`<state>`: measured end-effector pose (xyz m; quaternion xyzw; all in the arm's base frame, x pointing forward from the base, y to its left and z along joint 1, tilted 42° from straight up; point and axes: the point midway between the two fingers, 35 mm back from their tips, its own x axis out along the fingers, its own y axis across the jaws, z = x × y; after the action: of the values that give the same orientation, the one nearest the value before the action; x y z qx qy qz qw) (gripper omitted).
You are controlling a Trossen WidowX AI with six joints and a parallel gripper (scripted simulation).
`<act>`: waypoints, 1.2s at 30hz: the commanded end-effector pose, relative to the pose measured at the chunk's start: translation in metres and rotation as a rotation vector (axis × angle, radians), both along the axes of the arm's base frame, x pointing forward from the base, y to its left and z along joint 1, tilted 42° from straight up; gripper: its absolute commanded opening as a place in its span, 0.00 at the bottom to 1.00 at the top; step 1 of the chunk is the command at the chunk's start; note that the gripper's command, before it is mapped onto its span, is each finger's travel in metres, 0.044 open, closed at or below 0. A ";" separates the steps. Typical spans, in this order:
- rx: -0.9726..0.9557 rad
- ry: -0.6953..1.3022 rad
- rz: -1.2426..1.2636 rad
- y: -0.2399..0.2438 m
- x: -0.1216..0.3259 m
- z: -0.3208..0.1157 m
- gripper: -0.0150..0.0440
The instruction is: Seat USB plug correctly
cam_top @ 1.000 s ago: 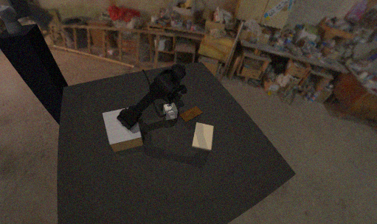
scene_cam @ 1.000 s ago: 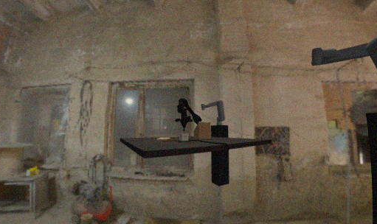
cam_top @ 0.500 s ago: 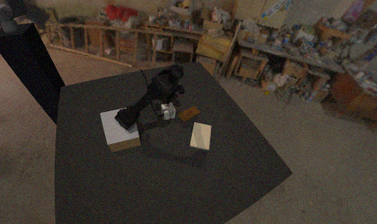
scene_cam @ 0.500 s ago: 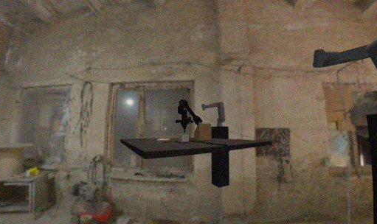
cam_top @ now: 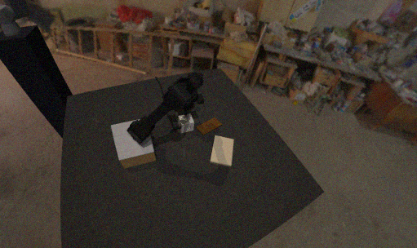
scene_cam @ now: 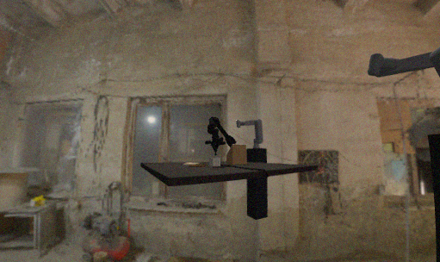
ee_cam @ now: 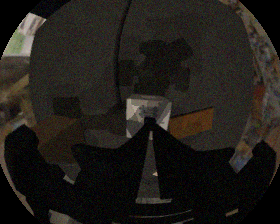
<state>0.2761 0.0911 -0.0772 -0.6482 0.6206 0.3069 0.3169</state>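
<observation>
on the dark grey table, the black gripper is almost closed, its 2 fingers gripping probably the usb plug, too small to see, above the white power cube. pushing tilted could jam it; sideways force could slide the cube toward the flat orange-brown slab, 3 o'clock in top view.
</observation>
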 end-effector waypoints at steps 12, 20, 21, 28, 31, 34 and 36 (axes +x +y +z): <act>0.016 0.004 0.004 0.000 0.000 -0.002 0.25; 0.023 0.005 0.005 0.000 0.000 -0.003 0.25; 0.023 0.005 0.005 0.000 0.000 -0.004 0.25; 0.029 0.006 0.006 -0.001 0.000 -0.004 0.25; 0.032 0.006 0.006 -0.001 0.000 -0.005 0.25; 0.034 0.006 0.006 -0.001 0.000 -0.005 0.25; 0.036 0.007 0.007 -0.001 0.000 -0.005 0.25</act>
<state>0.2760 0.0898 -0.0819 -0.6442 0.6153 0.3179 0.3246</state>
